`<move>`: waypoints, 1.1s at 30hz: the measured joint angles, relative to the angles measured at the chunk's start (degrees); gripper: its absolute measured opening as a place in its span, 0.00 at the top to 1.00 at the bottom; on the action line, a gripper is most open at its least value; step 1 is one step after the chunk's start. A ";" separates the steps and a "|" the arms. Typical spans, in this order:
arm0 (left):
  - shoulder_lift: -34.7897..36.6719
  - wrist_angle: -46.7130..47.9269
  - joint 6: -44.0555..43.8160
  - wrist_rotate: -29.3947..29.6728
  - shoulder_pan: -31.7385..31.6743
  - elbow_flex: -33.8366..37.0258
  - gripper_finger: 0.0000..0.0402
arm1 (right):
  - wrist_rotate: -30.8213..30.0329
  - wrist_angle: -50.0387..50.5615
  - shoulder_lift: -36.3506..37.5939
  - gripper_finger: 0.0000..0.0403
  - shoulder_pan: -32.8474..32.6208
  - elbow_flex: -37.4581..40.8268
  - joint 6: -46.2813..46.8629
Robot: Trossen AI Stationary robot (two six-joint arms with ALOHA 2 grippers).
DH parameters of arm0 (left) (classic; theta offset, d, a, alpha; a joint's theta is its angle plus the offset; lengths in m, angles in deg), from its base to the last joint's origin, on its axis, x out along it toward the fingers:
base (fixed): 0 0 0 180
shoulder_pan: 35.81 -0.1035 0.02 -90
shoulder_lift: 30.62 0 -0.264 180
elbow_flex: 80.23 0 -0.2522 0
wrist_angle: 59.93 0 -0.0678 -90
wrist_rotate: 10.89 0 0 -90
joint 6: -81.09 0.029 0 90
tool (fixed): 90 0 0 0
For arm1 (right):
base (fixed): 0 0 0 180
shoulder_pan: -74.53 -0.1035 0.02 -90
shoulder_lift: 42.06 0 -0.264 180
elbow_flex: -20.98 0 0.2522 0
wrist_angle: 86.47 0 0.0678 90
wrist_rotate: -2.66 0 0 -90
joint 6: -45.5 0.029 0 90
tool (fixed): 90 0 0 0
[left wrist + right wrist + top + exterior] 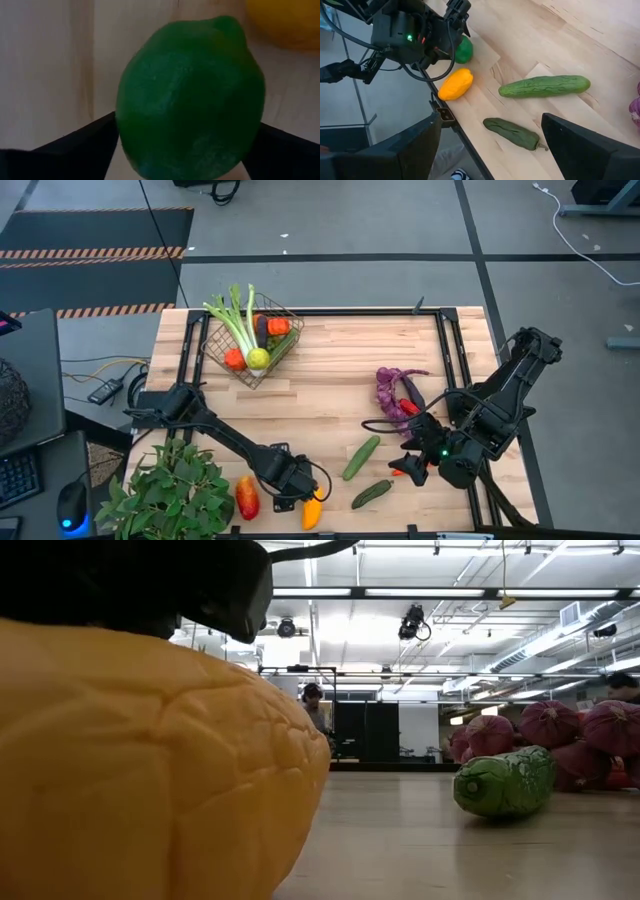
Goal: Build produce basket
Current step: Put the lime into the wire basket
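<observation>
The wire basket stands at the table's far left and holds celery and several small produce pieces. My left gripper is low at the near edge, open around a green lime, which also shows in the right wrist view. A yellow pepper lies right beside the lime, and a red-orange piece lies to its left. My right gripper is open and empty, at the near right. Two cucumbers lie between the arms. Purple produce lies farther back. My left gripper is closing around the green lime from its two opposite sides, one finger on each. The fingers point almost straight down. The high view hides the lime under the gripper. Whether it rests on the table I cannot tell.
A leafy green plant fills the near left corner. A black frame rail runs along the table's far and right sides. The yellow pepper fills the low view's left, with a cucumber beyond it. Bare wood lies mid-table.
</observation>
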 joint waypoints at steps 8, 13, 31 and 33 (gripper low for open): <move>0.11 0.25 -1.55 -0.10 -0.03 0.00 0.34 | -0.32 -0.02 0.00 0.14 0.00 0.00 0.16; 0.51 2.99 -1.87 -1.50 -1.13 0.00 0.35 | -0.32 -0.04 0.00 0.14 0.00 0.00 0.16; 19.30 12.53 -1.94 4.58 -18.08 -0.02 0.31 | -4.18 -0.27 0.00 0.14 0.00 0.04 0.04; 22.31 12.80 -1.94 7.24 -21.24 -0.07 0.31 | -5.43 -0.24 0.00 0.14 0.00 0.04 0.00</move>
